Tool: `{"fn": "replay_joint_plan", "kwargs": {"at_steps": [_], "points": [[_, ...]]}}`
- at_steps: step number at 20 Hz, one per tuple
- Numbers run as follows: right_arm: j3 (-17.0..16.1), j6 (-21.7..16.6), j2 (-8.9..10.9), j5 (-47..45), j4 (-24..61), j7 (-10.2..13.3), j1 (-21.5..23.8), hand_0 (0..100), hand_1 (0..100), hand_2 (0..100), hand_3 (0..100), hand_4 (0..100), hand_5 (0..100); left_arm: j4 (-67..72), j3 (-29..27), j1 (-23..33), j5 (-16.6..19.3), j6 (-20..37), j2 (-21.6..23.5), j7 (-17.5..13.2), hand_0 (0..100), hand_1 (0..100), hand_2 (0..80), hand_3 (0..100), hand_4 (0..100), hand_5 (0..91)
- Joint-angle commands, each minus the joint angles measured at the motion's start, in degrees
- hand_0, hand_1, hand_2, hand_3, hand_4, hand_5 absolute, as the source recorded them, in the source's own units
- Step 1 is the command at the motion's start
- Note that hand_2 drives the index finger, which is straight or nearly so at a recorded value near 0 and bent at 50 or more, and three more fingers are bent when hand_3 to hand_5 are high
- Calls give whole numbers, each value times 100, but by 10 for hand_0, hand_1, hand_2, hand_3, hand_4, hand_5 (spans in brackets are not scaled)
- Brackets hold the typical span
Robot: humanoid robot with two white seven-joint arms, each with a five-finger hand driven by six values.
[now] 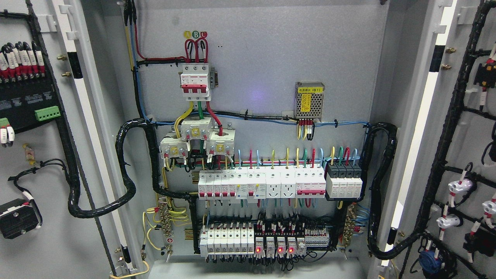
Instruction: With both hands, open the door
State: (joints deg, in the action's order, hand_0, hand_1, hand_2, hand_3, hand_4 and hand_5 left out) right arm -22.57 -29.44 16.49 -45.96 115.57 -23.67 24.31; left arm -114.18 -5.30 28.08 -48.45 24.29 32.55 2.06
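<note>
Looking straight into the cabinet with both doors swung wide: left door is hanging open at the left edge, right door at the right edge, inner faces showing. Neither of my hands is showing in the head view, so I can't tell what my fingers are doing. On the back panel, a main breaker with red levers is sitting top centre under the A/B/C tags, with three white transformer blocks just below it. A perforated power supply is sitting to the right. A breaker row is running across the middle, a lower relay row beneath it with three red LEDs glowing. Black corrugated conduit is looping from each door's wiring harness into the cabinet sides.
</note>
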Motion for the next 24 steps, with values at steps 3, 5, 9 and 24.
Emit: {"fn": "replay_joint_plan", "kwargs": {"at_steps": [3, 5, 9, 24], "points": [[1210, 17, 381, 87, 80, -15, 21, 191, 0, 0, 0, 0, 0, 89, 143, 49, 11, -3, -134, 5, 0, 0, 0, 0, 0, 0], [1587, 17, 407, 332, -34, -15, 91, 191, 0, 0, 0, 0, 0, 98, 152, 49, 11, -12, -135, -4, 0, 0, 0, 0, 0, 0], [2220, 17, 486, 737, -385, -15, 329, 191, 0, 0, 0, 0, 0, 290, 319, 40, 11, -12, -143, -4, 0, 0, 0, 0, 0, 0], [3777, 9, 338, 1476, -4172, -15, 31, 191, 0, 0, 0, 0, 0, 3391, 1505, -30, 230, -12, -1074, -4, 0, 0, 0, 0, 0, 0]]}}
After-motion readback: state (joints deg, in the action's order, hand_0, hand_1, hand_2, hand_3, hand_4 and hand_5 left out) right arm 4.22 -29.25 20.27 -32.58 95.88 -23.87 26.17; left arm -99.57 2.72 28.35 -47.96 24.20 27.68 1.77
